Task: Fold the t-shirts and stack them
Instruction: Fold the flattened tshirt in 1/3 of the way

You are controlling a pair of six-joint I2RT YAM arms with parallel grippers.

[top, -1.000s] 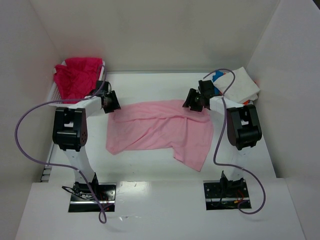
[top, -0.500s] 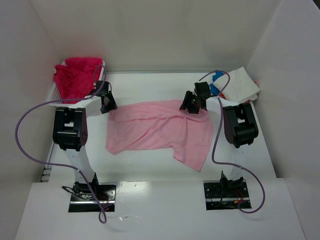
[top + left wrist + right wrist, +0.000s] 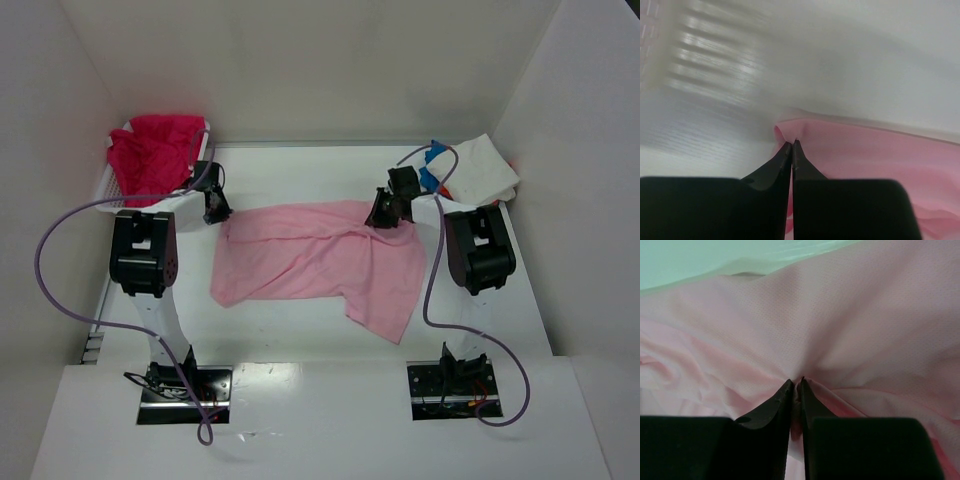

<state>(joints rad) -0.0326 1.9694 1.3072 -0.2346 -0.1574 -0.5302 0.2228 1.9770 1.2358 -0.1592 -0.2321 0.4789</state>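
White-walled enclosure, white table (image 3: 300, 170): one light pink t-shirt (image 3: 320, 265) laid out mid-table, two arms pinching it near its far edge.
Item count: one light pink t-shirt, rumpled, spread between the arms, a sleeve trailing toward the near right; one magenta-red t-shirt (image 3: 150, 152) heaped in one white lattice basket (image 3: 104, 183) at the far left corner; one pile of t-shirts (image 3: 485, 168) at the far right corner, white on top, blue and a sliver of orange at its edges. Left gripper (image 3: 792, 142): jaws pressed together on the pink shirt's far left corner, cloth puckered at the tips. Right gripper (image 3: 795, 381): jaws pressed together on a gathered fold in the shirt's right part, inside its far edge. Two purple cables (image 3: 60, 240), one looping beside each arm.
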